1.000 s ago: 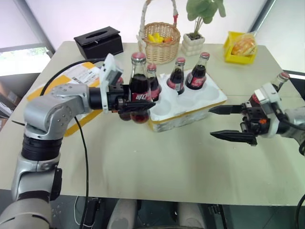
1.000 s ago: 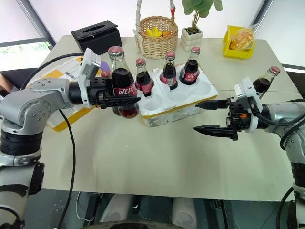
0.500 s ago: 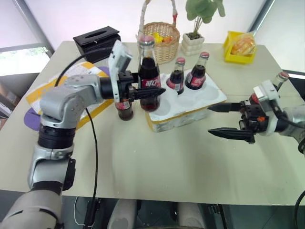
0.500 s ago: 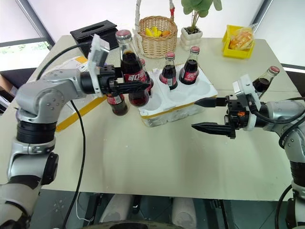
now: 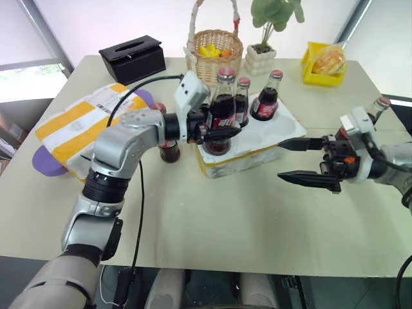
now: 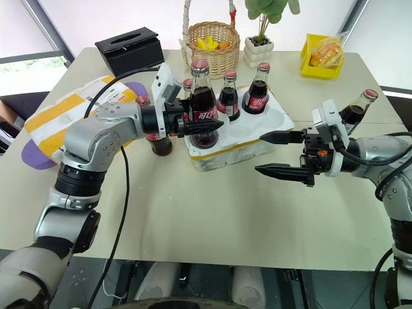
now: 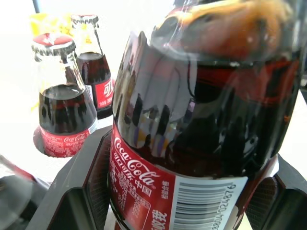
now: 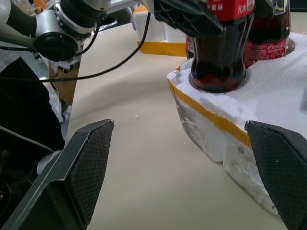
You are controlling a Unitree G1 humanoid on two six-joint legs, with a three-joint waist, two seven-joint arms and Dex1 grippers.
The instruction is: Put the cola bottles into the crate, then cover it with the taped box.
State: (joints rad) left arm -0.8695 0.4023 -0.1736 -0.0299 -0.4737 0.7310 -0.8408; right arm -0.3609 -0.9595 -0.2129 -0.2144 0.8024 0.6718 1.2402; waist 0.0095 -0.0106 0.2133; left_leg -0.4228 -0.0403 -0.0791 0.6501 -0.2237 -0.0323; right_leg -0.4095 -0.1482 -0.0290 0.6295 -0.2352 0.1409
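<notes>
My left gripper (image 5: pixel 222 127) is shut on a cola bottle (image 5: pixel 222 111) whose base is at the mouth of the front left well of the white foam crate (image 5: pixel 257 145). Up close, the left wrist view has this bottle (image 7: pixel 192 120) between the fingers. More cola bottles (image 5: pixel 266 96) stand in the crate's back row. One bottle (image 5: pixel 168 149) stands on the table left of the crate, and another (image 5: pixel 381 105) is behind my right wrist. To the right of the crate, my right gripper (image 5: pixel 302 159) hangs open and holds nothing. The taped box (image 5: pixel 77 125) lies at the table's left.
A wicker basket (image 5: pixel 215 55), a black tissue box (image 5: pixel 132 58), a potted plant (image 5: pixel 262 56) and a yellow tray (image 5: pixel 325 64) line the far edge. A purple pad (image 5: pixel 42 161) lies under the taped box. A black cable loops from my left arm.
My left arm carried the bottle to the right and brought it to the mouth of the crate's front left well. The right gripper stayed where it was, open.
</notes>
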